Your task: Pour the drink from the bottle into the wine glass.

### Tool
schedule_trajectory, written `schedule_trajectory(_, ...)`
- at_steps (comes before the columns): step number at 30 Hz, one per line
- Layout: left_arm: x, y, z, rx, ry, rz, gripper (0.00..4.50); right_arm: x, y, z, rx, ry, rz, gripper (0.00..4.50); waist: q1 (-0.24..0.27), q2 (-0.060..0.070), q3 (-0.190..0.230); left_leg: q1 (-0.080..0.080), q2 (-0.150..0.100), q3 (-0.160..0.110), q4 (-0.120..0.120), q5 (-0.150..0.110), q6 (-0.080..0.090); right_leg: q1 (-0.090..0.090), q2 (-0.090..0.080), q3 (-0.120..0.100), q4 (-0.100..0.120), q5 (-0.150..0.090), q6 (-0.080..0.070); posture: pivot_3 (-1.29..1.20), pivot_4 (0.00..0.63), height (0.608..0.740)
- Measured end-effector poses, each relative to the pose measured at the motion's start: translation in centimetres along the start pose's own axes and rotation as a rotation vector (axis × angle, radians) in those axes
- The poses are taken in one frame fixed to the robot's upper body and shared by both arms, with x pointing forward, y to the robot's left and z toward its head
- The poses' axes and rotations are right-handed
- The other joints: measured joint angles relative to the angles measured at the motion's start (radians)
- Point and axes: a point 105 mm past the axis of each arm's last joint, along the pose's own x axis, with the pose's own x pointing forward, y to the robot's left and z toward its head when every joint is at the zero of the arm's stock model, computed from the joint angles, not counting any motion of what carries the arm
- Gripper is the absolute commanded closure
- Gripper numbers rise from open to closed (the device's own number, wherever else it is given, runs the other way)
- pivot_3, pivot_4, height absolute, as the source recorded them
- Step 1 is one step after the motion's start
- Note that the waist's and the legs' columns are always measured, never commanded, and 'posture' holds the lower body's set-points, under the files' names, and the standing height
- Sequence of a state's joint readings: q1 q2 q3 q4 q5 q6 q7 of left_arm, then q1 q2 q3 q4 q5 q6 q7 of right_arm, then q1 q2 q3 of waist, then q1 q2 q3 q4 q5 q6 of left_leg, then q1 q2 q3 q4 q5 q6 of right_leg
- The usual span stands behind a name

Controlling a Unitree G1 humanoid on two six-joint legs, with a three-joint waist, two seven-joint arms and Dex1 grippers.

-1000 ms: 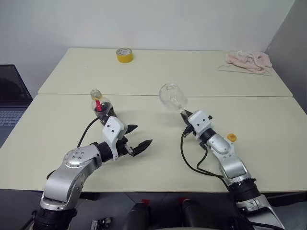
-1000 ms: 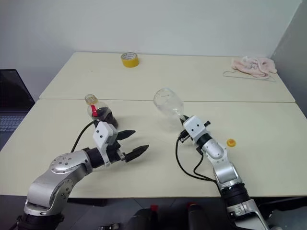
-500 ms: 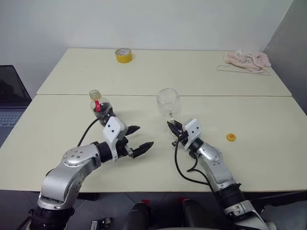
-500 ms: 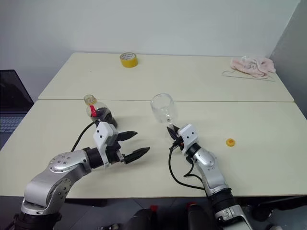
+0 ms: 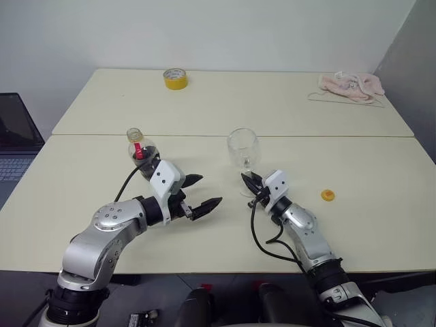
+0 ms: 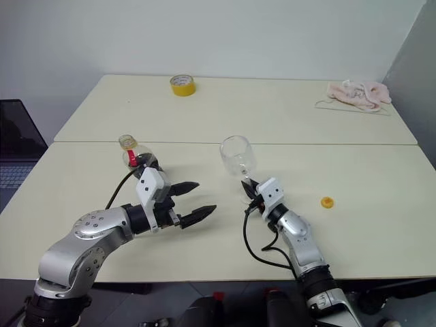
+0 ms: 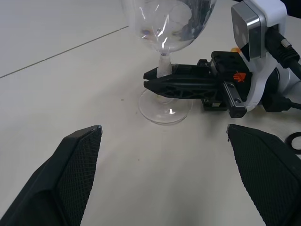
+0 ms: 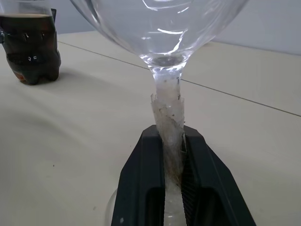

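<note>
Wine glass (image 5: 243,146) is upright on the front surface (image 5: 354,225), foot down near the middle, bowl empty and clear, no drink in it. Right gripper (image 5: 251,184) has its fingers (image 8: 141,188) clamped on the stem just above the foot, so the glass is held and looks ready to receive. Bottle (image 5: 141,154) stands upright to the left of the glass, well apart from it, cap off, neck open, dark drink (image 8: 29,52) filling most of the body; red label strip visible at the neck. Yellow-orange cap (image 5: 328,195) lies on the surface to the right of the right arm. Left gripper (image 5: 201,193) has fingers spread wide with nothing between them, hovering over the surface between bottle and glass, pointing toward the glass rather than the bottle. Progress call: prep done (cap removed, glass stood up and steadied), pour itself not started. Left to do, as I read it: left arm has to go to the bottle, grip the body, lift, bring it over the rim and tilt. Unrelated clutter on the rear surface: yellow tape roll (image 5: 176,78), pink cloth (image 5: 347,86) at far right; laptop (image 5: 13,139) at the left edge.
</note>
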State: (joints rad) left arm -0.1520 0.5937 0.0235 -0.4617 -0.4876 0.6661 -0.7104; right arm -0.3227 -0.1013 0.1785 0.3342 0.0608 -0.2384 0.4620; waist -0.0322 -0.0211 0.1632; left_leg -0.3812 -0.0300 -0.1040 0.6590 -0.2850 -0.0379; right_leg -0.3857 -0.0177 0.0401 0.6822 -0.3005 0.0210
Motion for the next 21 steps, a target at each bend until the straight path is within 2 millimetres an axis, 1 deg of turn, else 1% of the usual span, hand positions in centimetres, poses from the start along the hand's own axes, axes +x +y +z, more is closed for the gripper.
schedule_trajectory(3,0.1,-0.1,0.0,0.001,0.001,-0.003,0.0,-0.2,-0.1,0.0,-0.007,0.01,0.018,4.34,0.0,0.0,0.0,0.0,0.0,0.0,0.0,0.0,0.0,0.0,0.0,0.0,0.0,0.0,0.0,0.0,0.15,0.74)
schedule_trajectory(5,0.2,-0.2,-0.1,0.0,0.004,-0.009,0.0,-0.3,-0.2,0.0,-0.014,0.021,0.033,3.6,0.0,0.0,0.0,0.0,0.0,0.0,0.0,0.0,0.0,0.0,0.0,0.0,0.0,0.0,0.0,0.0,0.15,0.74)
schedule_trajectory(6,0.2,-0.3,-0.2,0.0,0.006,-0.012,0.0,-0.5,-0.3,-0.2,-0.02,0.035,0.04,3.37,0.0,0.0,0.0,0.0,0.0,0.0,0.0,0.0,0.0,0.0,0.0,0.0,0.0,0.0,0.0,0.0,0.15,0.74)
schedule_trajectory(8,0.2,-0.3,-0.2,0.001,0.006,-0.012,0.0,-1.2,-0.3,-1.1,-0.014,0.076,0.05,2.69,0.002,0.0,0.0,0.0,0.0,0.0,0.0,0.0,0.0,0.0,0.0,0.0,0.0,0.0,0.0,0.0,0.15,0.74)
schedule_trajectory(13,0.3,-0.2,-0.1,0.009,-0.002,-0.01,0.0,-1.4,-0.4,-1.1,-0.023,0.089,0.067,0.98,0.002,0.0,0.0,0.0,0.0,0.0,0.0,0.0,0.0,0.0,0.0,0.0,0.0,0.0,0.0,0.0,0.15,0.74)
schedule_trajectory(14,0.3,-0.2,-0.1,0.01,-0.002,-0.01,0.0,-1.4,-0.4,-1.1,-0.025,0.091,0.069,0.58,0.002,0.0,0.0,0.0,0.0,0.0,0.0,0.0,0.0,0.0,0.0,0.0,0.0,0.0,0.0,0.0,0.15,0.74)
schedule_trajectory(15,0.3,-0.2,0.0,0.01,-0.003,-0.009,0.0,-1.4,-0.5,-1.1,-0.025,0.092,0.069,0.25,0.002,0.0,0.0,0.0,0.0,0.0,0.001,0.0,0.0,0.001,0.0,0.0,0.0,0.0,0.0,0.0,0.15,0.74)
schedule_trajectory(16,0.3,-0.1,0.0,0.01,-0.004,-0.009,0.0,-1.4,-0.5,-1.1,-0.024,0.093,0.069,0.03,0.002,0.0,0.0,0.0,0.0,0.0,0.001,0.0,0.0,0.001,0.0,0.0,0.0,0.0,0.0,0.0,0.15,0.74)
schedule_trajectory(21,0.3,-0.3,0.3,0.028,-0.024,-0.017,0.0,-1.4,-0.5,-1.1,-0.022,0.098,0.068,0.03,0.002,0.0,0.0,0.0,0.0,0.0,0.001,0.0,0.0,0.001,0.0,0.0,0.0,0.0,0.0,0.0,0.15,0.74)
